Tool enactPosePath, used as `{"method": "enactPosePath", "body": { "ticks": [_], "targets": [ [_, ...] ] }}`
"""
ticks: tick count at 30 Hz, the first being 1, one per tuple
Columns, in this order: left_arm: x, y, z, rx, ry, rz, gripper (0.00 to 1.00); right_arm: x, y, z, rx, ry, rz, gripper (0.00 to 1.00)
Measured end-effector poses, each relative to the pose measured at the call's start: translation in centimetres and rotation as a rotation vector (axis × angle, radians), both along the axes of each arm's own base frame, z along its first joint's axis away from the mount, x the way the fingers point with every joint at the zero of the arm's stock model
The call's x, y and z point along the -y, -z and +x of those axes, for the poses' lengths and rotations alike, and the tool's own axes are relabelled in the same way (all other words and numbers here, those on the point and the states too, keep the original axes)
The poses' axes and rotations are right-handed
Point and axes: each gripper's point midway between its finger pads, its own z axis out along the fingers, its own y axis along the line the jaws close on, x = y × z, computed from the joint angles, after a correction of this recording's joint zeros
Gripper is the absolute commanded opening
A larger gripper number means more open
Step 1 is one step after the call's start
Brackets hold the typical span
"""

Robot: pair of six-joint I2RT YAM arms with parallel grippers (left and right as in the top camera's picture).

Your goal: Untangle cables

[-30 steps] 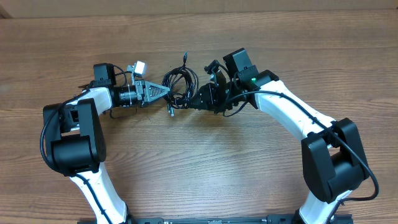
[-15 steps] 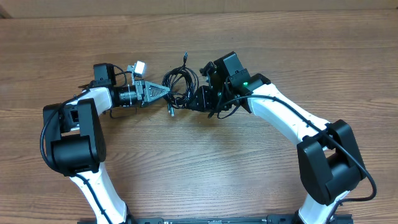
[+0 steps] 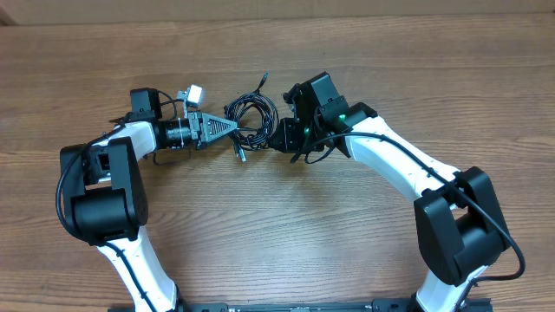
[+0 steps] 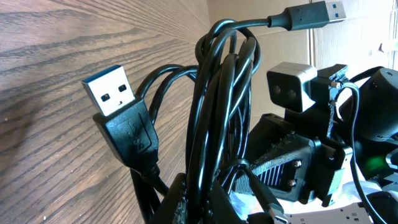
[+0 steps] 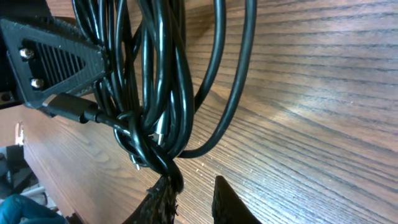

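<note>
Bundle of black cables (image 4: 211, 112) near the middle of the wooden surface (image 3: 286, 225), left claw (image 3: 234, 128) clamped on the cables, right claw (image 5: 191, 190) narrowly apart, one finger touching the bundle's knot

A USB trident sign (embossed) marks one plug (image 4: 122, 124).

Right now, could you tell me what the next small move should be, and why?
Probably close the right gripper on the knot of cables at its tip: the left gripper clamps the bundle's other side, while the right jaws stand apart beside the knot.
</note>
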Motion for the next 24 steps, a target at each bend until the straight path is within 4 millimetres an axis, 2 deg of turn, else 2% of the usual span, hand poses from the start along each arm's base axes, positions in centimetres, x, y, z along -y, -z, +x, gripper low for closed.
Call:
{"method": "enactPosePath", "body": {
  "ticks": [7,13,16,24],
  "targets": [
    [0.0,0.0,0.0,0.0,-0.001,0.0,0.04,-0.3,0.4,-0.1,0.017,0.008,-0.036,0.19],
    [0.0,0.1,0.0,-0.009,-0.003,0.001,0.04,-0.8,2.0,0.0,0.008,0.043,-0.079,0.19],
    [-0.1,1.2,-0.1,-0.085,-0.025,0.052,0.04,-0.9,2.8,0.2,0.007,0.058,-0.092,0.19],
    [0.9,4.3,-0.3,-0.241,-0.07,0.2,0.04,0.5,3.4,1.5,0.043,0.141,-0.171,0.19]
  ]
}}
